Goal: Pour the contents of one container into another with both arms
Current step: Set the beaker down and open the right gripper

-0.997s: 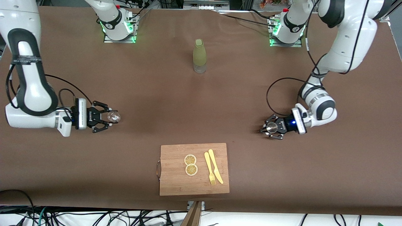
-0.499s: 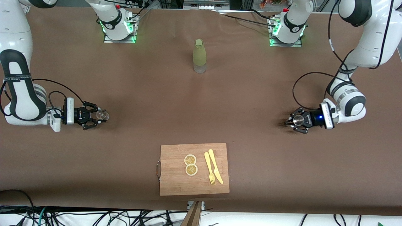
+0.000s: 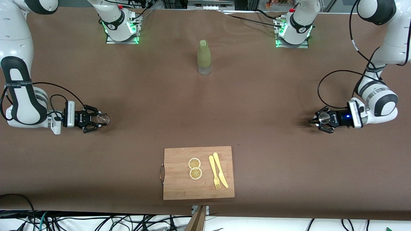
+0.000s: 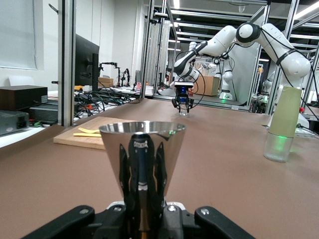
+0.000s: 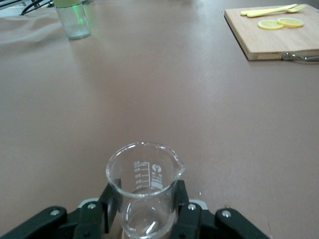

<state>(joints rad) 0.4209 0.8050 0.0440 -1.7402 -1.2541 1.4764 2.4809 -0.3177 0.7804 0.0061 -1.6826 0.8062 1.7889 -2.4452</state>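
Observation:
My right gripper (image 3: 97, 119) is shut on a clear glass beaker (image 3: 103, 118) with printed graduations, low over the brown table at the right arm's end. In the right wrist view the beaker (image 5: 144, 179) stands upright between the black fingers (image 5: 189, 211) of that gripper (image 5: 144, 206); it looks empty. My left gripper (image 3: 317, 120) is shut on a shiny metal cone-shaped cup (image 3: 324, 117), low over the table at the left arm's end. In the left wrist view the cup (image 4: 142, 147) stands upright in this gripper (image 4: 142, 199).
A pale green bottle (image 3: 204, 57) stands mid-table toward the arms' bases. A wooden cutting board (image 3: 179, 189) near the front edge carries two lemon slices (image 3: 195, 168) and a yellow fork and knife (image 3: 218, 174). The right arm's gripper shows farther off as a small black gripper (image 4: 182, 102).
Both arms have drawn apart toward their own ends of the table, each keeping its vessel. The left one travelled much farther; the right one has barely moved in the last half second.

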